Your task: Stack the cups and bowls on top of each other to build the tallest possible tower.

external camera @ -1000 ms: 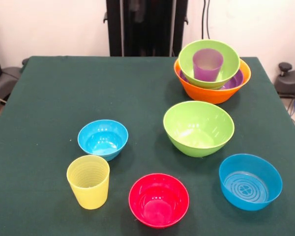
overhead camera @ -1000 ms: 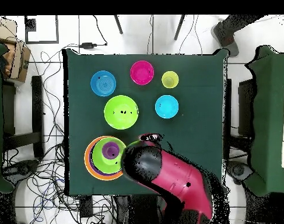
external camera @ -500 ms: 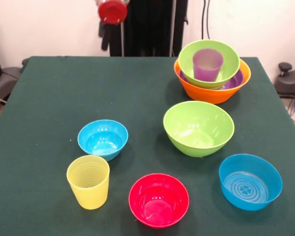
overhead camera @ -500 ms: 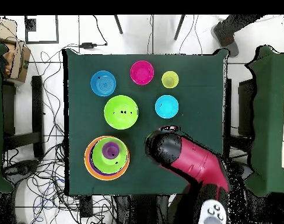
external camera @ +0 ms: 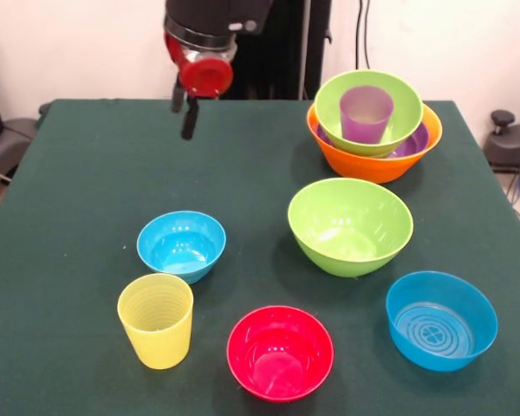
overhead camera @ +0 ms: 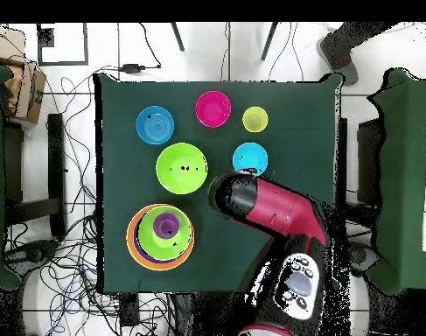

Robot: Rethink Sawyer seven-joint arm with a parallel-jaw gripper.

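**Arm swings out over the bench, bowls untouched**

Nearest me on the green bench [external camera: 87, 173], the pink-red bowl [external camera: 280, 352] sits at the front edge, with the ribbed yellow cup [external camera: 156, 320] upright just to its left and a blue bowl [external camera: 441, 320] off to the right. Behind the yellow cup rests the smaller blue bowl [external camera: 181, 245], and to the right of that the loose lime green bowl [external camera: 350, 225], all open side up and apart from one another. None of these has shifted since a moment ago.

Farther back on the right stands the tower [external camera: 374, 126]: the orange bowl [external camera: 373, 163] at the bottom, a purple rim showing inside it, a lime green bowl [external camera: 368, 111] above, and the purple cup [external camera: 365, 113] upright in that. It is as it was.

What has changed is the arm. Half a second ago only its red end showed at the top; now it has come lower and forward, and the pincer [external camera: 185, 111] hangs above the far left of the bench, holding nothing. Its fingers are spread. From overhead the arm [overhead camera: 268, 210] has swung toward the smaller blue bowl [overhead camera: 250, 159].
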